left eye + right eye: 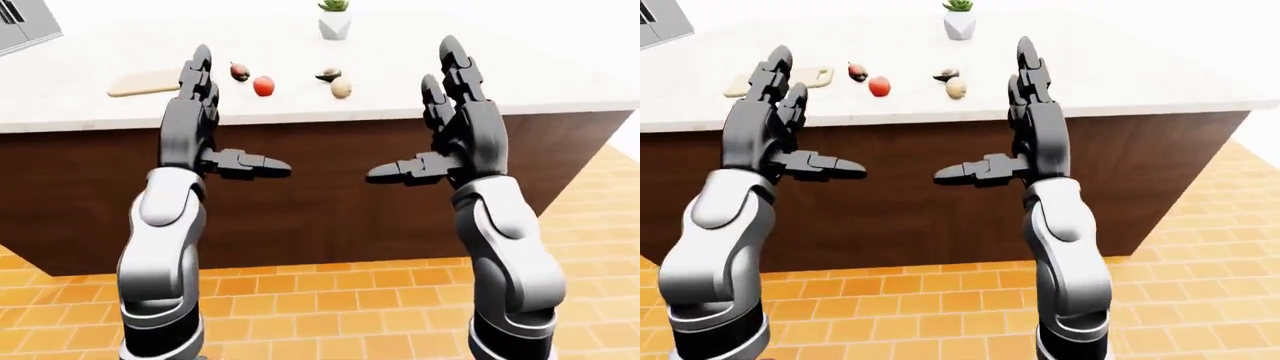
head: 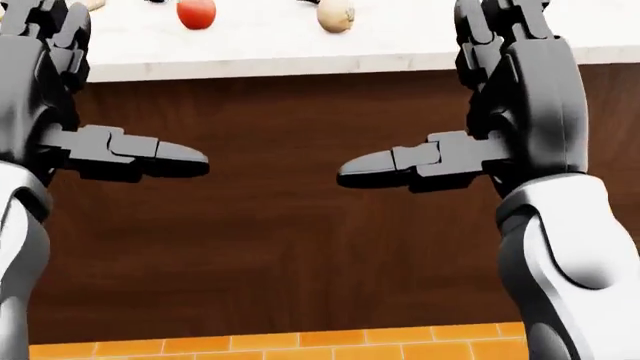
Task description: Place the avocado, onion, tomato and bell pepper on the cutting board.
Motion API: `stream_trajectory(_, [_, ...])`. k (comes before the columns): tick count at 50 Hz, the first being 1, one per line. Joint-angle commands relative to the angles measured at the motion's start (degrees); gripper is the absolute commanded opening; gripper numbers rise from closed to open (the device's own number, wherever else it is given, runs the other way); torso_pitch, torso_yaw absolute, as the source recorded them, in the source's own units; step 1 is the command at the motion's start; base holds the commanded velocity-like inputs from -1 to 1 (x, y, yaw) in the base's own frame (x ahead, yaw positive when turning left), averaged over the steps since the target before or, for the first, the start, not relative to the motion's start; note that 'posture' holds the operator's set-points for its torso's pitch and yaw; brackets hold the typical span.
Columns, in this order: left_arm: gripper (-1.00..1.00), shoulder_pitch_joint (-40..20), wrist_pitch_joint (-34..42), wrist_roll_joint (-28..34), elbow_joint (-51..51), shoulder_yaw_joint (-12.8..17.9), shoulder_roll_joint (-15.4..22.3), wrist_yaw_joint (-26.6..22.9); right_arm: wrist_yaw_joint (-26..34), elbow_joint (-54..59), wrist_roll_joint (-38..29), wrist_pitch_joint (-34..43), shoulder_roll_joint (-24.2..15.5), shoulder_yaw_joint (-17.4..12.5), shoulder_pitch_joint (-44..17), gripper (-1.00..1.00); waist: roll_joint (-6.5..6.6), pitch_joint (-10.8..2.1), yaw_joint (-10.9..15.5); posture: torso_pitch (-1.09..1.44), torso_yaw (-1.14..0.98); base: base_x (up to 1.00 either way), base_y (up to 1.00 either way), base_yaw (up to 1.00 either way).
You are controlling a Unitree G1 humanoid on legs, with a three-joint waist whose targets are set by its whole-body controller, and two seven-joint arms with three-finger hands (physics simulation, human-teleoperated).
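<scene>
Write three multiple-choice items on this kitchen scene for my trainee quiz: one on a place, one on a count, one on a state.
1. In the left-eye view, where does the cutting board lie relative to the tomato?
A. left
B. right
C. under it

2. How many vegetables rest on the cutting board?
A. none
B. two
C. four

3. What state are the left hand and right hand in?
A. both open and empty
B. left closed on the tomato
C. right closed on the onion

Answers: 1 A, the board sits toward the counter's left end. 2 A, its surface is bare. 3 A, fingers are spread and hold nothing.
</scene>
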Motion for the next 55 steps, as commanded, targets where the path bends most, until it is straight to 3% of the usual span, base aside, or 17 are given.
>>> stream_trajectory(1, [1.00,-1.70,-0.94,0.65,-1.78,1.28,1.01,0.43,0.47,-1.06,-0.02,-2.48,0.13,0.25,-0.71,1.00,0.27,-0.90,0.04,0.00,0.00,0.42,0.00,0.00])
stream_trajectory(4, [1.00,-2.01,0.03,0.90,-2.74,1.29,1.46,0.22,0.35,-2.29,0.41,-0.22,-0.09,0.02,-2.04,1.00,4.08,-2.47,-0.33,0.00,0.00,0.42,0.00,0.00])
stream_trajectory(7, [1.00,-1.88,-0.49,1.22,-2.22,1.23,1.30,0.25,0.50,-2.42,0.29,-0.48,-0.06,-0.01,-1.75,1.00,3.45,-0.89,0.56,0.00,0.00,0.42,0.00,0.00])
stream_trajectory(15, [1.00,-2.46,0.18,1.90,-2.78,1.42,1.51,-0.18,0.62,-2.02,0.46,-0.78,-0.09,-0.15,-2.14,1.00,-0.94,-1.40,2.06,0.00,0.00,0.44,0.00,0.00])
stream_trajectory(18, [1.00,-2.74,0.77,1.92,-3.41,1.41,1.50,-0.07,0.66,-2.30,0.52,-0.58,-0.04,-0.13,-2.16,1.00,-5.71,-2.74,2.06,0.00,0.00,0.53,0.00,0.00])
stream_trajectory(19, [1.00,-2.71,0.75,1.93,-3.42,1.32,1.57,-0.16,0.78,-1.99,0.23,-1.85,0.09,0.27,-1.15,1.00,-3.26,-1.31,1.56,0.00,0.00,0.52,0.00,0.00])
stream_trajectory(20, [1.00,-2.78,0.59,1.98,-3.20,1.41,1.56,-0.03,0.73,-2.06,0.22,-1.75,0.29,0.48,-1.24,1.00,-4.55,-0.72,2.07,0.00,0.00,0.53,0.00,0.00])
stream_trajectory(22, [1.00,-2.86,0.65,2.11,-3.23,1.35,1.71,-0.12,0.84,-1.94,0.00,-1.86,0.46,0.66,-1.34,1.00,-4.35,-1.24,1.07,0.00,0.00,0.52,0.00,0.00])
stream_trajectory(28, [1.00,-2.39,1.04,2.17,-3.95,1.80,2.08,-0.34,0.65,-2.60,0.16,-0.58,0.49,0.65,-2.05,1.00,-1.38,-1.07,-0.09,0.00,0.00,0.52,0.00,0.00])
stream_trajectory(32, [1.00,-2.29,2.39,2.11,-5.62,2.39,2.80,-0.59,1.07,-2.20,-0.34,-1.13,0.57,0.90,-1.83,1.00,3.44,-2.76,-0.42,0.00,0.00,0.53,0.00,0.00])
stream_trajectory(35, [1.00,-1.89,2.34,2.21,-6.00,2.41,2.66,-0.47,0.93,-2.22,-0.68,-1.15,0.88,1.06,-1.51,1.00,3.37,-0.49,0.15,0.00,0.00,0.52,0.00,0.00])
stream_trajectory(41, [1.00,-1.90,2.48,2.28,-6.31,2.61,3.02,-0.75,1.14,-2.08,-1.93,-1.70,1.09,1.39,-0.70,1.00,1.67,-2.32,1.15,0.00,0.00,0.34,0.00,0.00])
stream_trajectory(44, [1.00,-2.00,2.80,2.25,-6.54,2.81,3.19,-0.93,1.17,-2.11,-2.10,-2.04,1.26,1.40,-1.16,1.00,-0.80,-1.52,0.93,0.00,0.00,0.00,0.00,0.00])
stream_trajectory(46, [1.00,-2.06,2.63,2.22,-6.29,2.92,3.20,-0.78,0.79,-2.49,-1.44,-1.58,1.52,0.91,-1.45,1.00,-4.42,-2.64,1.25,0.00,0.00,0.00,0.00,0.00])
stream_trajectory(47, [1.00,-2.01,2.45,2.32,-6.11,2.58,3.22,-0.91,0.68,-2.44,-1.53,-1.70,1.32,0.97,-1.34,1.00,-2.96,-1.16,1.48,0.00,0.00,0.00,0.00,0.00])
stream_trajectory(48, [1.00,-2.23,2.53,2.21,-6.03,2.59,3.12,-0.93,0.53,-2.53,-1.58,-1.54,1.22,0.96,-1.31,1.00,-3.72,-0.64,1.24,0.00,0.00,0.00,0.00,0.00])
stream_trajectory(55, [1.00,-2.39,3.11,2.34,-6.68,2.57,3.35,-1.15,-1.35,-4.11,1.04,1.69,1.00,0.19,-3.33,1.00,-2.47,-0.03,0.40,0.00,0.00,0.00,0.00,0.00])
